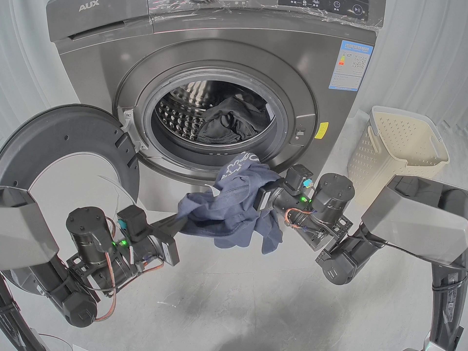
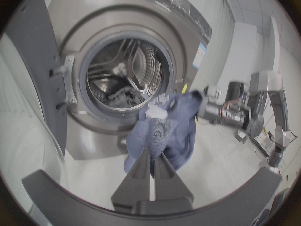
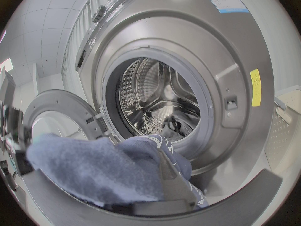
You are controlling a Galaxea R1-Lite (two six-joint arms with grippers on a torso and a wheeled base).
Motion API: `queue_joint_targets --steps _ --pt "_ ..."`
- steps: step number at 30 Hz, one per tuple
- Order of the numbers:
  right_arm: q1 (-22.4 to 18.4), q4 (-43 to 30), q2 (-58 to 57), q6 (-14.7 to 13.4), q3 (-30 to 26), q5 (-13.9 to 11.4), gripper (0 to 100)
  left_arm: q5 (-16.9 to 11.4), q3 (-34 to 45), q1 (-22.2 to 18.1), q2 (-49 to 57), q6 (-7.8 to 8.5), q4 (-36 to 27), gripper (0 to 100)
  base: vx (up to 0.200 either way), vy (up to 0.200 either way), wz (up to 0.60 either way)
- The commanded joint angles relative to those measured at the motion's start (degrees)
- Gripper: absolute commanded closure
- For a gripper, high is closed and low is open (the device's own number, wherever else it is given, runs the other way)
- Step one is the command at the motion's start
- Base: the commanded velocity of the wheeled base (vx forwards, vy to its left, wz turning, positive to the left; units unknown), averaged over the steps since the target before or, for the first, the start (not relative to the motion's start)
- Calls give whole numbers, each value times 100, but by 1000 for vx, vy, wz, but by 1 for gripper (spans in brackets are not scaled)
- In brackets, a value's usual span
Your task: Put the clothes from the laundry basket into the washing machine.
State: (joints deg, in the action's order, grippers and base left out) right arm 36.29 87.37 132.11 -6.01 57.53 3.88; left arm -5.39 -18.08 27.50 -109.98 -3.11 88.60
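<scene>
the left gripper has its fingers pressed together on the ribbed hem of a navy garment, and the right gripper is sunk in the cloth at the other end, clamped on a bunch of it, with folds draped over its fingers. the garment hangs in the air between the two, off the floor, at 6 o'clock of the drum mouth and just in front of its lower lip. in the head view its long axis runs roughly from 9 to 3 o'clock, left gripper to right gripper, tipped a little higher at the right end. a fold with white print pokes up toward 12 o'clock, at the opening, and a loose tail sags toward 6 o'clock under the right gripper. farther out, a dark piece of clothing lies inside the drum, the door stands swung open at 9 o'clock of the machine, and the basket sits on the floor at 3 o'clock, with nothing visible over its rim. the step in hand looks like the carry-in: the garment is out of the basket and at the mouth but not yet past the lip. the next move seems to call for both grippers to lift and push toward 12 o'clock together, so the raised fold goes in first, then let go well inside. the sagging tail and middle could catch on the lip or trail outside, so they need to clear it first.
</scene>
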Motion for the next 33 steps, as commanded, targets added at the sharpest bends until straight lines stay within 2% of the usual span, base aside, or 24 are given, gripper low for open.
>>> queue_joint_targets --steps 1,7,23,24,29,33 --pt "115 34 -370 -5 136 -1 100 -129 226 62 -709 38 8 100 0 0 0" --pt "220 96 -449 -49 224 -10 100 -138 94 221 -1157 47 8 100 0 0 0" --pt "256 87 -449 -32 241 -10 100 -129 -178 141 -1262 47 17 100 0 0 0" --pt "256 87 -449 -32 250 -10 100 -120 -196 141 -1254 47 17 0 0 0 0" --pt "212 87 -440 -32 268 -10 100 -24 -214 150 -1095 -67 17 0 0 0 0" --pt "203 61 -414 -23 285 -1 100 -41 243 247 -867 -14 17 0 0 0 0"
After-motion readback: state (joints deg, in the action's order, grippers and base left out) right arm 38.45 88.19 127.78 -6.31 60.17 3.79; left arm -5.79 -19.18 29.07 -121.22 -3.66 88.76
